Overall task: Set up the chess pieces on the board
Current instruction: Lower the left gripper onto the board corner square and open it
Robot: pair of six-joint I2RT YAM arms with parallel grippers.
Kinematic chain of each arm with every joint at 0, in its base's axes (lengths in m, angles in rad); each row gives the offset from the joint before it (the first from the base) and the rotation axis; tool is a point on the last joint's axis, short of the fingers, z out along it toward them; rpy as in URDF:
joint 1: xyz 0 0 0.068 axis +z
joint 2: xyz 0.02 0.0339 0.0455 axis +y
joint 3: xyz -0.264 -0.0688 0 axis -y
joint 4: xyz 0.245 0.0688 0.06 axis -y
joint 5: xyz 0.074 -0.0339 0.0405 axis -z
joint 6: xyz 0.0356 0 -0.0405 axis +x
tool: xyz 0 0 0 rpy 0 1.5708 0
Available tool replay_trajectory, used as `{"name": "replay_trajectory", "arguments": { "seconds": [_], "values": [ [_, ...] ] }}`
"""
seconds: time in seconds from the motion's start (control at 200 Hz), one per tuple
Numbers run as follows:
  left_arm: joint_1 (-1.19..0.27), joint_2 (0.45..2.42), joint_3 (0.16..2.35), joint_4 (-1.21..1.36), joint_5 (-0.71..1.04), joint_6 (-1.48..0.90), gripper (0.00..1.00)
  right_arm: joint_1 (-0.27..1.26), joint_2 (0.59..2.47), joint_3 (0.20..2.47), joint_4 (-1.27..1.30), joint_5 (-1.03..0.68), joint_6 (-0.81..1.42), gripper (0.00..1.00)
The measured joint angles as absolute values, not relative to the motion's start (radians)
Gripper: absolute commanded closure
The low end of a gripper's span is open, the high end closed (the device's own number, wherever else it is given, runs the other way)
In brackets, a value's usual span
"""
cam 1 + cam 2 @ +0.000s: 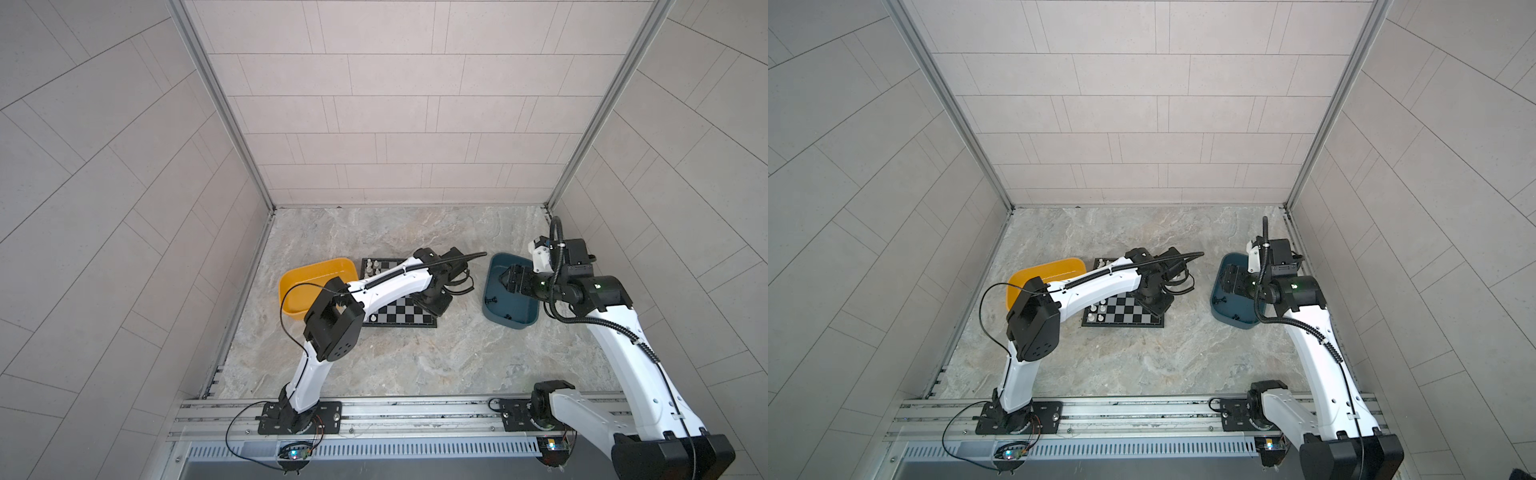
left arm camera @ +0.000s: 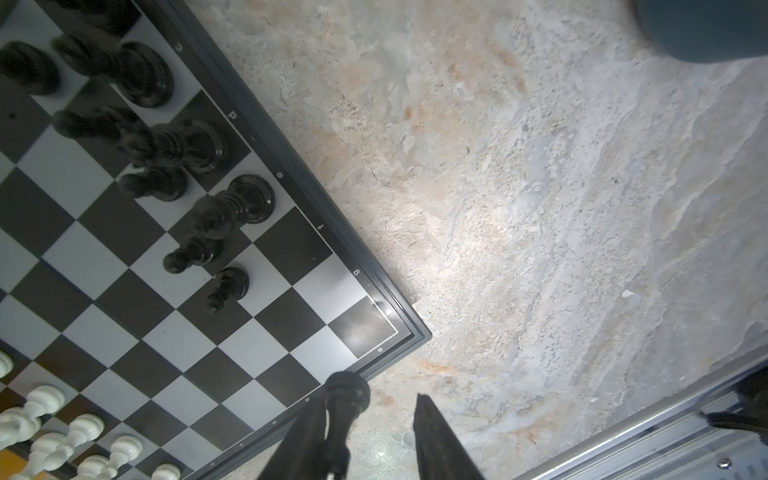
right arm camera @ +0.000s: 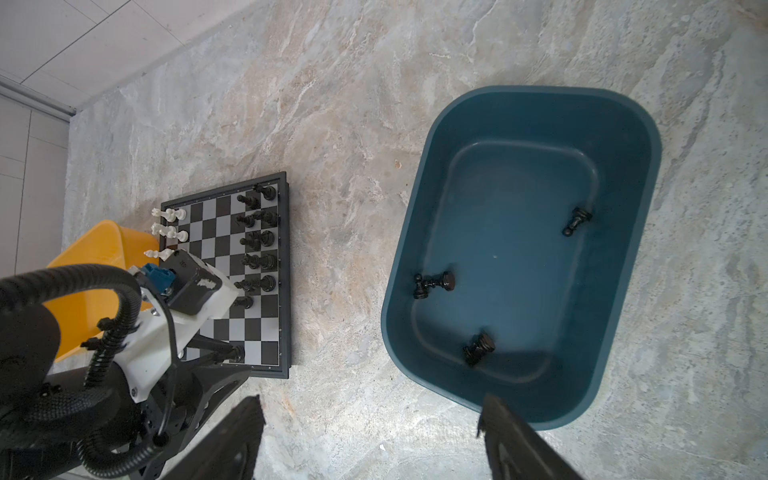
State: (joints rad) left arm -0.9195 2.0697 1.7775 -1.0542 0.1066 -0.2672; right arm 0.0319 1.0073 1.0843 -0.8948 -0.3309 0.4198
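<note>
The board (image 1: 399,311) (image 1: 1125,313) lies mid-table, partly under my left arm. Several black chess pieces (image 2: 245,203) stand in two rows along one side, and white ones (image 2: 54,436) stand along the opposite side. My left gripper (image 2: 374,401) is open at the board's edge near a corner. A black piece (image 2: 347,392) rests against one finger (image 2: 307,432), with a clear gap to the other. The right wrist view shows this piece (image 3: 237,353) upright on the board (image 3: 224,232). My right gripper (image 3: 374,415) (image 1: 505,279) hangs open and empty beside the teal tray.
The dark teal tray (image 3: 519,199) (image 1: 519,320) right of the board holds four black pieces lying down (image 3: 434,284) (image 3: 577,220) (image 3: 478,347). A yellow tray (image 1: 316,270) (image 3: 95,249) sits against the board's left side. Metal rails run along the table's edges.
</note>
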Motion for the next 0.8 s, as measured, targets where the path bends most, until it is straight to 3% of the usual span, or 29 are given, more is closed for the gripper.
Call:
{"name": "replay_trajectory", "arguments": {
  "seconds": [0.801],
  "values": [
    [-0.917, 2.187, 1.787, -1.068, 0.134, -0.241, 0.6, -0.012, 1.003, 1.055, -0.879, -0.364, 0.427, 0.18]
  ]
}}
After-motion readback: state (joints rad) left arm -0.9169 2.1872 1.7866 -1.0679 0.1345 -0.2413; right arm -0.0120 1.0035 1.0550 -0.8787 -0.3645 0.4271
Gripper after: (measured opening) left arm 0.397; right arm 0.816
